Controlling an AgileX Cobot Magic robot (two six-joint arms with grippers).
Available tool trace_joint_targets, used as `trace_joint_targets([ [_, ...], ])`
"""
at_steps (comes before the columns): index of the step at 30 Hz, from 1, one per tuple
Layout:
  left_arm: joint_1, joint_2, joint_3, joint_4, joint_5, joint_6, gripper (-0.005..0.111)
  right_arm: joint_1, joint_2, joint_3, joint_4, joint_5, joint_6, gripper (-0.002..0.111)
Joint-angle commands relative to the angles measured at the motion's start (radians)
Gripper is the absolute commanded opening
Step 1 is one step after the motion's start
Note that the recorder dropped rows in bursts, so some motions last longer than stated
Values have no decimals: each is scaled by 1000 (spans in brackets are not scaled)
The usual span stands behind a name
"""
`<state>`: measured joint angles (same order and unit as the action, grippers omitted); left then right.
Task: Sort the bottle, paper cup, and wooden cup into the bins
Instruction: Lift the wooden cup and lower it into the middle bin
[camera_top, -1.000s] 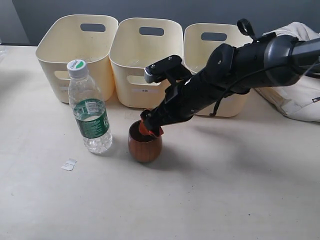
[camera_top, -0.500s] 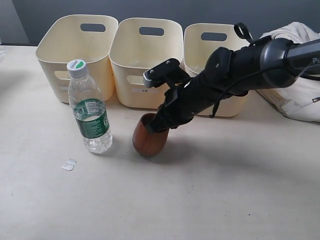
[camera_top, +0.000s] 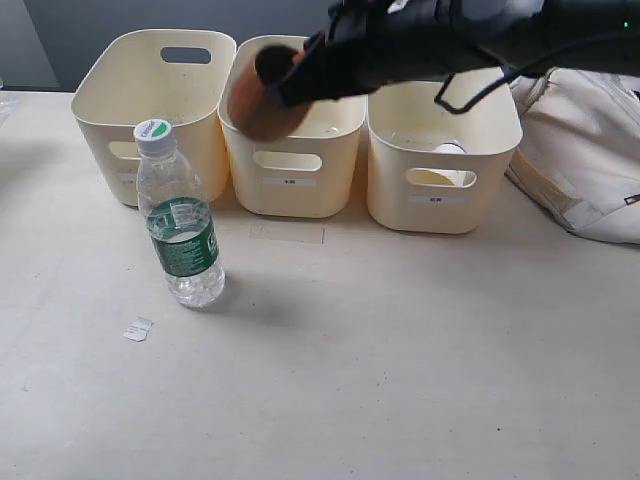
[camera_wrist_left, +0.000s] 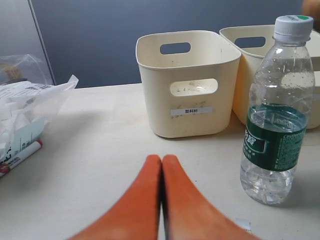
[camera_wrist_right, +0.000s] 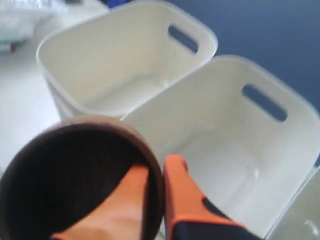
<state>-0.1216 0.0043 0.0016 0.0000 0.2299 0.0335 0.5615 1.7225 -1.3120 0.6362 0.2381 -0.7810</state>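
My exterior view shows a pale beige tabletop (camera_top: 400, 380), matte, lightly speckled, soft shadows under diffuse light. A small white paper scrap (camera_top: 137, 329) lies on it. Behind stands a dark blue-grey wall (camera_top: 90, 20). Cream cloth (camera_top: 590, 170) is bunched at the table's right edge. Left wrist view: crumpled plastic bags (camera_wrist_left: 30, 100) and a red-capped marker (camera_wrist_left: 20, 155) on the table.
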Motion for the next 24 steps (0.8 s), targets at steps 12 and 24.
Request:
trace_joint_targets([
  [12,-1,-4,-2,0,-4,-4,0,-72,299,-219,1,-119,113,5],
  [24,-1,-4,-2,0,-6,-4,0,-72,327,-219,4,-76,113,104],
])
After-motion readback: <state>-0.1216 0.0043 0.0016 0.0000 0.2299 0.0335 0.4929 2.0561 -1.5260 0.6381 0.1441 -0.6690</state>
